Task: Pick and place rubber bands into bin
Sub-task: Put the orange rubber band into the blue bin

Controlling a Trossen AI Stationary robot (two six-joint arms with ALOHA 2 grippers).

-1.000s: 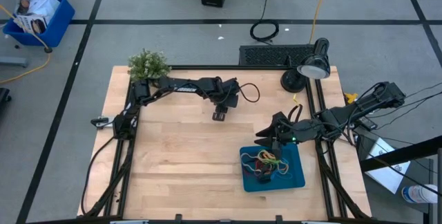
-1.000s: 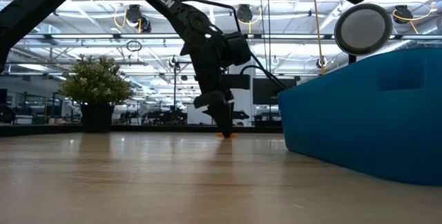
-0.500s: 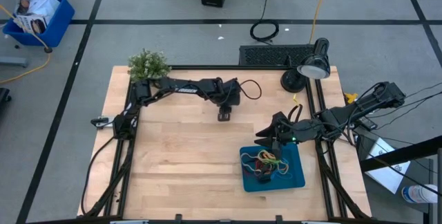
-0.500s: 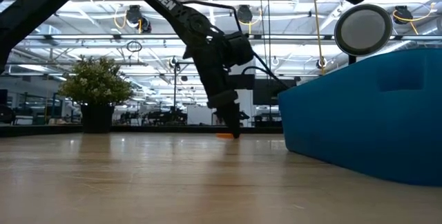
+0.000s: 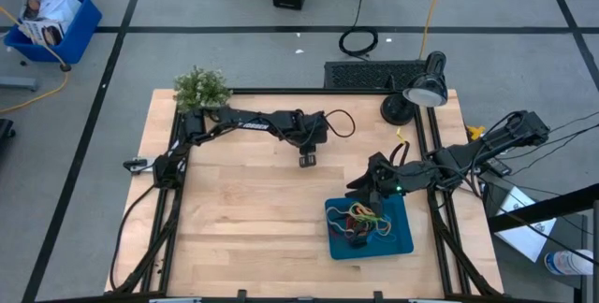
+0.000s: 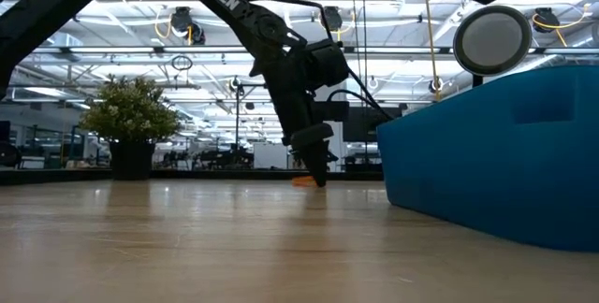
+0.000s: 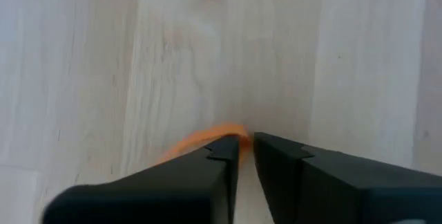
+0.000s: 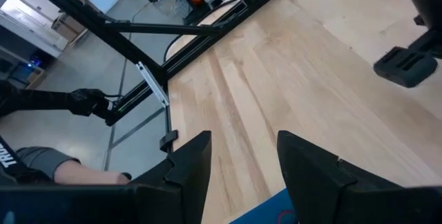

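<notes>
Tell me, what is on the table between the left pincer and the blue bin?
Nothing: in the high view only bare wood lies between the left pincer and the bin.

Two dark, slender jointed arms are seen — the left arm marked with white "TROSSEN" lettering, a black cable looped beside its wrist. The right arm is trailed by thin cables. Each wrist ends in two flat, black, squared fingers — matte and blocky.

Bare table left of bin; lamp blocks far-right corner.
</notes>
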